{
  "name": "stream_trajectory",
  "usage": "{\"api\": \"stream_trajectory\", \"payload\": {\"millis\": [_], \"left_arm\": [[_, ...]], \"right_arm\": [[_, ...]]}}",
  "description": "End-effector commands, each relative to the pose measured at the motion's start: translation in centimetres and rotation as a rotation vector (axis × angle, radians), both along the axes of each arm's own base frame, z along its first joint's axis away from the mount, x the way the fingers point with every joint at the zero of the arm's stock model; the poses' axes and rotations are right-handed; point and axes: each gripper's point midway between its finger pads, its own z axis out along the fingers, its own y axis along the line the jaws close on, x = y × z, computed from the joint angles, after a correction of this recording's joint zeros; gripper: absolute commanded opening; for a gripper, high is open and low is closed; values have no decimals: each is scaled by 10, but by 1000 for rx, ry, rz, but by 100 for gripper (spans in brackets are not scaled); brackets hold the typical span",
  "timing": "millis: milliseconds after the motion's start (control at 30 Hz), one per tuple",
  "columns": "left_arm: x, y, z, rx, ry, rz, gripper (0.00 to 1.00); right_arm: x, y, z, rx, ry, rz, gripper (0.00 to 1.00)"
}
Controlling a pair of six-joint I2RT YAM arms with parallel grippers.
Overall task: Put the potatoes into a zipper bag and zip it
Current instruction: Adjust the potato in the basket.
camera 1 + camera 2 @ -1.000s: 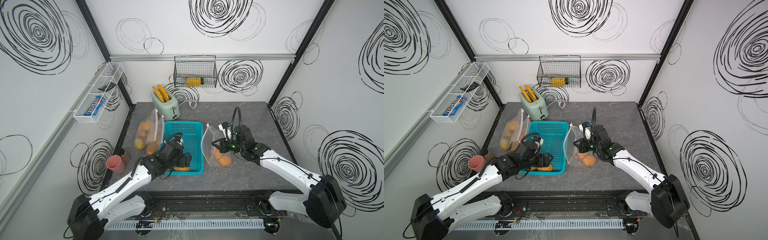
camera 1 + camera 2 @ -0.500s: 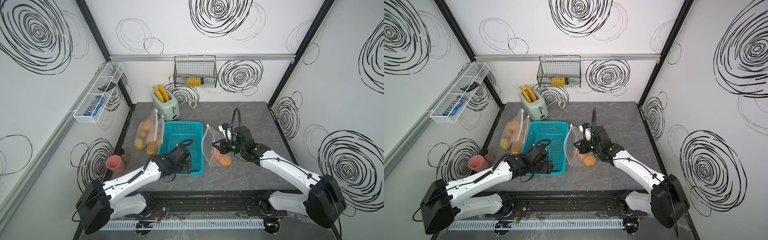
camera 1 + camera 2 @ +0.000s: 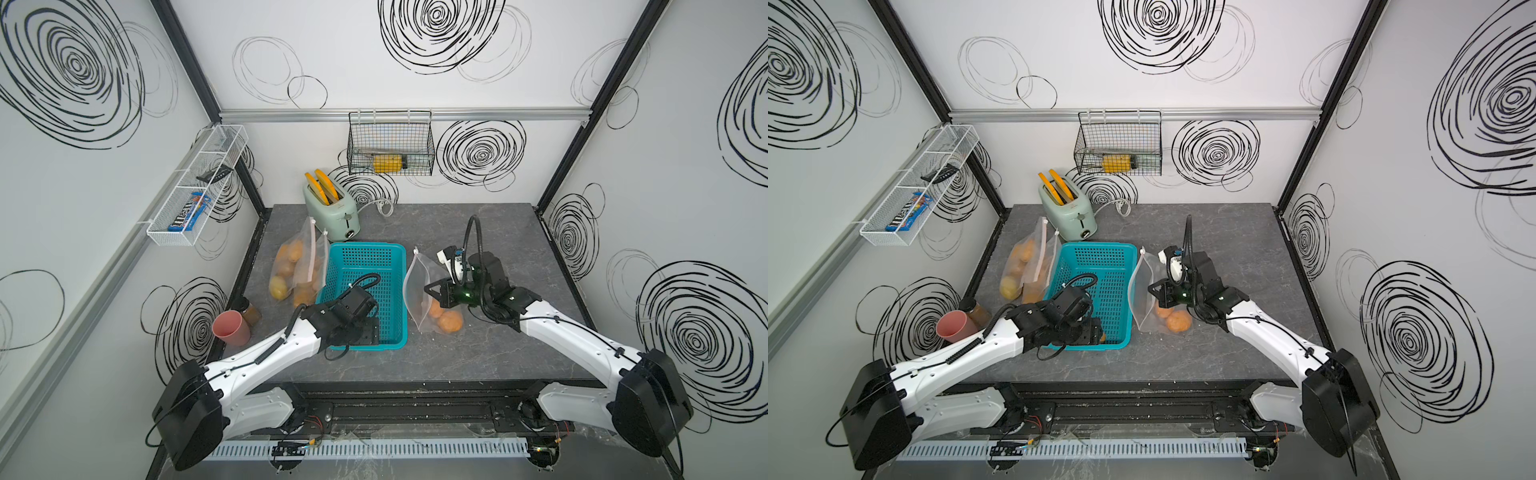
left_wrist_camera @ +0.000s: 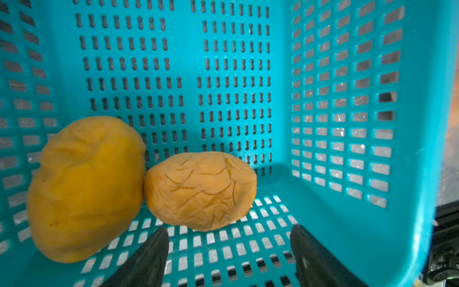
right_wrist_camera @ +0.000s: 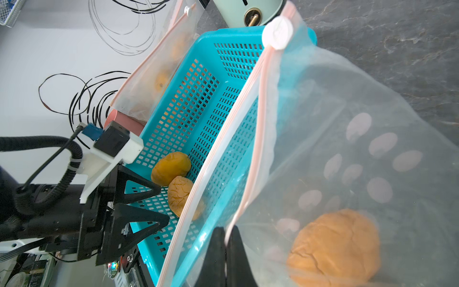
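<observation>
Up on the rack [image 3: 221,141], an m&m's box [image 3: 189,212]; left hand [image 4: 228,229] spread near potatoes [image 4: 201,190], right hand [image 5: 226,236] pinching bag [image 5: 347,124]

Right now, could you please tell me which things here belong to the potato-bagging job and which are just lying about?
Job: two loose potatoes in the teal basket; open zipper bag, pinched by the right gripper, with bagged potatoes; open left gripper; two filled bags.

Lying about: toaster with toast slices; pink cup; brown jar; wire wall basket; white wall shelf.
</observation>
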Motion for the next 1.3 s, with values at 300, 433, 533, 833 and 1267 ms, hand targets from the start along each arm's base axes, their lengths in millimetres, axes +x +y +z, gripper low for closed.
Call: {"api": "stream_trajectory", "payload": {"millis": [300,433,533,833,1267], "left_arm": [[13,-17,-35,-33,66,2,80],[42,-37,-27,-84,2,-4,80],[61,-58,-21,-128,-26,-34,80],[125,-35,24,-52,-203,31,87],[65,-23,17,-95,-113,2,87]], "right_arm": [[-5,-3,1,8,-27,15,0],[-6,-2,-3,4,-12,17,0],[-6,-3,-4,1,-13,13,0],[-9,-7,-9,-11,-7,4,0],[-7,-5,-14,-13,7,10,0]]}}
